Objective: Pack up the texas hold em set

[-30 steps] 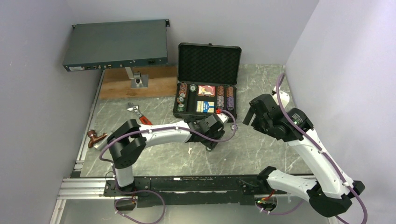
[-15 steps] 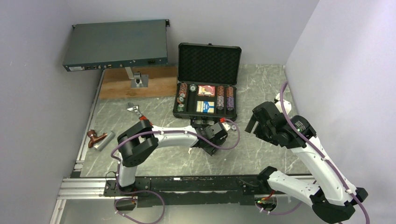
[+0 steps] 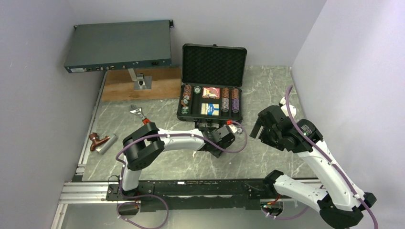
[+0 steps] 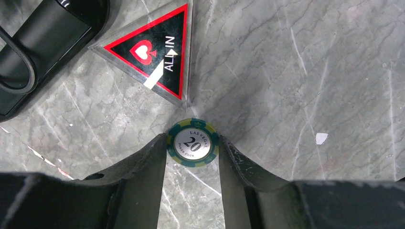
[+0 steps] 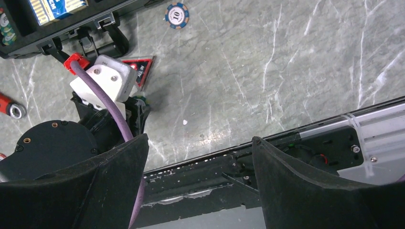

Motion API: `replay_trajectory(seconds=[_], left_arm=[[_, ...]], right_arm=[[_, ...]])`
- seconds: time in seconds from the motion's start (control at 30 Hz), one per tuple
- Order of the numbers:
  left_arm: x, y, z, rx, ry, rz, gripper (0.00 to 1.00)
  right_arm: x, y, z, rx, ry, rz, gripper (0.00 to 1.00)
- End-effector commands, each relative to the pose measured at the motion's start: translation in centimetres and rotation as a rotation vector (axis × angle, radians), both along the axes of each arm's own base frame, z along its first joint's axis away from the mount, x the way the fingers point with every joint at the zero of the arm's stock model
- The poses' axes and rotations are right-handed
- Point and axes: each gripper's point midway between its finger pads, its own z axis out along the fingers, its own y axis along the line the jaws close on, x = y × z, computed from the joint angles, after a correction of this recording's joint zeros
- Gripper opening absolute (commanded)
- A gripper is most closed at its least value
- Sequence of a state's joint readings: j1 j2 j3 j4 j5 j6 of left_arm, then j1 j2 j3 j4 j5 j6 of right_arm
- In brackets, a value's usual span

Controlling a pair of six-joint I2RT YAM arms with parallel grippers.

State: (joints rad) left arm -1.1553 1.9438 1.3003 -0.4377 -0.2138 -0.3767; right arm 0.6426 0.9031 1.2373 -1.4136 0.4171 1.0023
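Green chip [image 4: 193,142]: dark green rim with pale yellow stripes, white centre, black "20". Triangular token [image 4: 153,52]: black face, red border, red spade emblem with a white heart inside, white lettering. Blue chip [image 5: 176,15]: blue rim, orange stripes, white centre. Card box [image 3: 210,109]: blue and yellow. Case [image 3: 214,64]: black throughout. Worktop [image 4: 310,71]: grey marbling, white veins.

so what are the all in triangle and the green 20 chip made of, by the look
All-in triangle: likely clear acrylic, glossy; a see-through rim frames the black-and-red print. Green chip: probably plastic or clay composite, matte edge, with a printed centre label.
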Motion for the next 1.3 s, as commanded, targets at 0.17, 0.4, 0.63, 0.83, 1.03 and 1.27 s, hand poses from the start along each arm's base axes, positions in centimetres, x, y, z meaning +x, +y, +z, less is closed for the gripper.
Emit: replay_trajectory(seconds=[0.17, 0.4, 0.63, 0.83, 1.03, 1.27], left_arm=[[-0.4, 2.8, -1.4, 0.067, -0.006, 0.062, 0.56], [-0.7, 2.9, -1.9, 0.077, 0.011, 0.054, 0.44], [-0.4, 3.1, -0.8, 0.078, -0.009, 0.064, 0.35], [0.2, 2.3, 1.4, 0.051, -0.032, 0.062, 0.31], [0.9, 1.8, 3.8, 0.020, -0.069, 0.070, 0.31], [1.8, 1.6, 6.0, -0.011, -0.099, 0.085, 0.31]], right_arm=[[-0.6, -0.3, -0.1, 0.006, 0.001, 0.004, 0.82], [-1.2, -0.6, -0.4, 0.022, 0.001, -0.013, 0.82], [-1.6, -1.2, -0.2, 0.025, -0.009, -0.037, 0.82], [-1.7, -1.1, -0.3, 0.047, -0.014, -0.047, 0.81], [-1.4, -0.9, -0.2, 0.051, -0.018, -0.049, 0.81], [-1.1, -0.5, -0.3, 0.056, -0.017, -0.045, 0.81]])
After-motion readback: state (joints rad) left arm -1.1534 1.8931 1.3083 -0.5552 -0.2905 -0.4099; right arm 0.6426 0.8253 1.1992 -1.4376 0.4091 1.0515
